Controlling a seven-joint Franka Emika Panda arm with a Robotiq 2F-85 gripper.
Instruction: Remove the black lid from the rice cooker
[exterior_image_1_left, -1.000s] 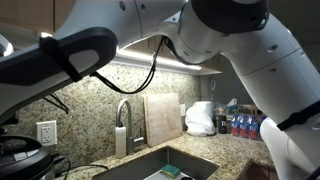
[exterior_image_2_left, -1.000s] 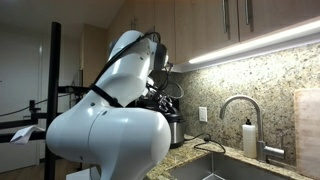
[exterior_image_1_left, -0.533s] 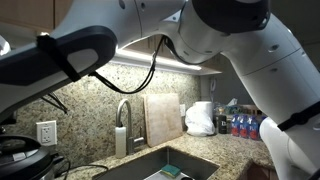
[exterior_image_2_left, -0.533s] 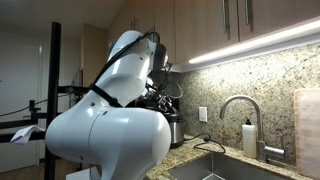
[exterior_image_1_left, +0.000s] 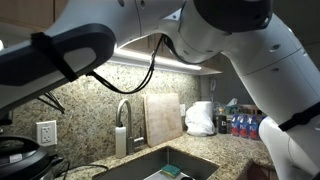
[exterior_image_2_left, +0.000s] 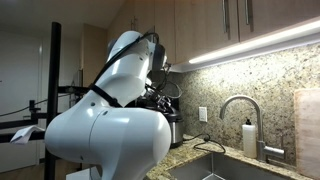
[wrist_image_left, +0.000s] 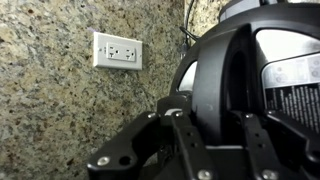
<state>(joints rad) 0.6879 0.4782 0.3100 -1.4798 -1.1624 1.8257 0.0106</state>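
Observation:
In the wrist view the black lid (wrist_image_left: 215, 65) stands as a broad dark disc seen edge-on. My gripper (wrist_image_left: 215, 115) has one finger on each side of its handle and is shut on it. Grey and silver parts of the rice cooker (wrist_image_left: 292, 70) show just behind the lid on the right. In an exterior view the lid (exterior_image_1_left: 18, 146) and the cooker (exterior_image_1_left: 28, 163) sit at the lower left edge, under the arm. In an exterior view the cooker (exterior_image_2_left: 173, 130) peeks out behind the robot's white body. There the gripper is mostly hidden.
A white wall outlet (wrist_image_left: 118, 50) sits on the granite backsplash beside the lid. A steel sink (exterior_image_1_left: 160, 165) with a faucet (exterior_image_1_left: 122, 118), a tan cutting board (exterior_image_1_left: 163, 118), a white bag (exterior_image_1_left: 200, 118) and bottles (exterior_image_1_left: 240, 126) lie along the counter.
Almost nothing differs. A white arm part at the top left edge of an exterior view has slipped out of sight. The lid and cooker look unmoved.

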